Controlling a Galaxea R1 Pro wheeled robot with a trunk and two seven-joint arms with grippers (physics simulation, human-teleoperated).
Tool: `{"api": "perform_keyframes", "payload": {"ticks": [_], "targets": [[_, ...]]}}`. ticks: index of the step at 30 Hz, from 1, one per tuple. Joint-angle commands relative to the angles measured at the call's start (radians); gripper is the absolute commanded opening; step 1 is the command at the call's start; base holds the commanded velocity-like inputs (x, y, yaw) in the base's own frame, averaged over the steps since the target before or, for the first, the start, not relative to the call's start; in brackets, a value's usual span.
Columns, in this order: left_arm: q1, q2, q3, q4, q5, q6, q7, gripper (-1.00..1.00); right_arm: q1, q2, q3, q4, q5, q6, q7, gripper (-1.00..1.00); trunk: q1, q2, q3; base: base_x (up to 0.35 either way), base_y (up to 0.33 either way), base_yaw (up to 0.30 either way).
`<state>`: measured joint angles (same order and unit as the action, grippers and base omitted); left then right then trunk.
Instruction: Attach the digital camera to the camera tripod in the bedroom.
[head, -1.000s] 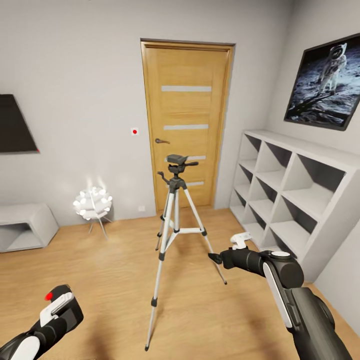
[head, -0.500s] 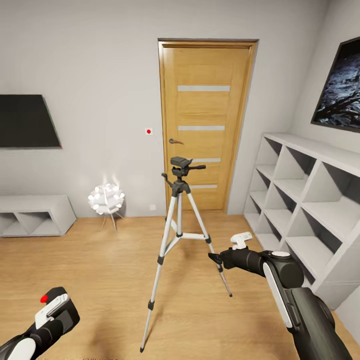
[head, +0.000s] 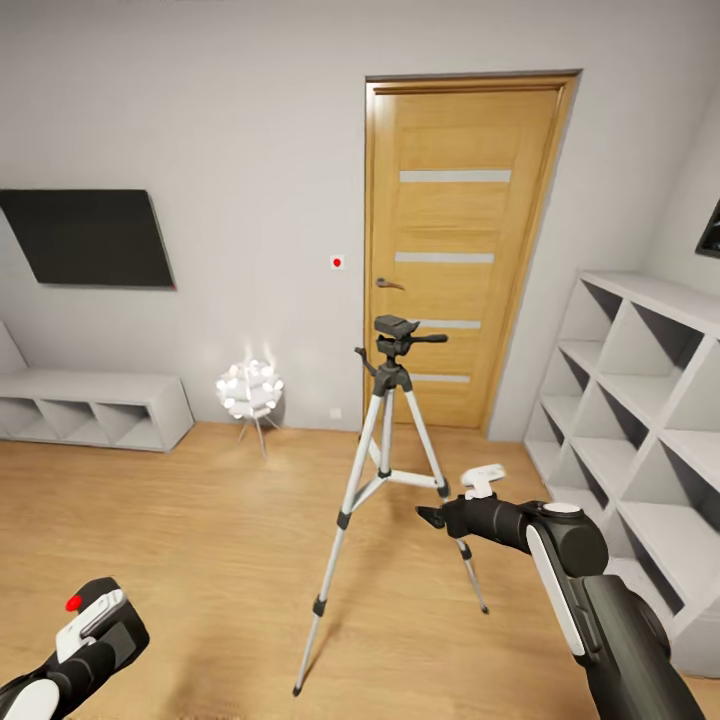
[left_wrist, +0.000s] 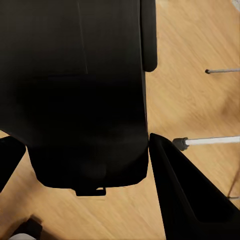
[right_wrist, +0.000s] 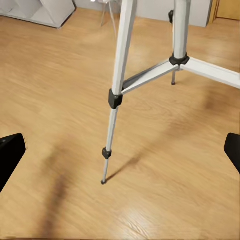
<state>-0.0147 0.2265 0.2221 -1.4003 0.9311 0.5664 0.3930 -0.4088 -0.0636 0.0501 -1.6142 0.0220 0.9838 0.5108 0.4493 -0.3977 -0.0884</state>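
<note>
Across the light wood plank floor (head: 200, 520) of the bedroom, in front of the wooden door with pale stripes (head: 460, 250) and near the white cube shelves (head: 640, 400), the tall silver-legged camera tripod (head: 385, 450) is seen standing upright on three spread legs. Its black pan head (head: 397, 328) is bare.

The step in hand is judged to be the approach with the camera. The base should be brought close enough for the pan head to be reached, while the near legs are kept clear of the base and arms, since a light stand is likely to be tipped by a knock. The camera should then be lifted above the head, levelled, and lowered squarely onto the plate.

The left gripper (head: 92, 632) is held low, well apart from the tripod. The right gripper (head: 432, 517) is held forward near a front leg; whether it touches cannot be told.

The tripod's full height and its head are given by the head view. The lower legs, their black joints and a foot on the planks are given close up by the right wrist view, where the right gripper's fingertips (right_wrist: 10, 155) are spread wide with nothing between them. The small black boxy digital camera (left_wrist: 85, 90) is given by the left wrist view, with a black finger (left_wrist: 185, 195) against its side, so it is judged to be clamped in that gripper.
</note>
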Motion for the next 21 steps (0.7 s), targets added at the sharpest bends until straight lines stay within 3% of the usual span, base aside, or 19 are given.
{"api": "perform_keyframes", "payload": {"ticks": [1,8,21], "targets": [[-0.001,0.000,0.000,-0.002,0.008,0.004,0.007,-1.00,-0.001,-0.001,0.001,-0.001,0.003,0.004,0.003,1.00,0.001,-0.002,-0.002,0.002,-0.177,0.254],[-0.001,-0.001,0.003,-0.002,0.007,0.005,0.008,-1.00,-0.001,-0.001,0.000,-0.001,0.003,0.003,0.003,1.00,0.001,-0.002,-0.002,0.001,-0.263,0.113],[-0.001,-0.002,0.003,-0.002,0.004,0.006,0.009,-1.00,-0.002,-0.001,-0.004,-0.001,0.004,0.003,0.003,1.00,0.001,-0.002,-0.002,0.003,-0.313,0.019]]}}
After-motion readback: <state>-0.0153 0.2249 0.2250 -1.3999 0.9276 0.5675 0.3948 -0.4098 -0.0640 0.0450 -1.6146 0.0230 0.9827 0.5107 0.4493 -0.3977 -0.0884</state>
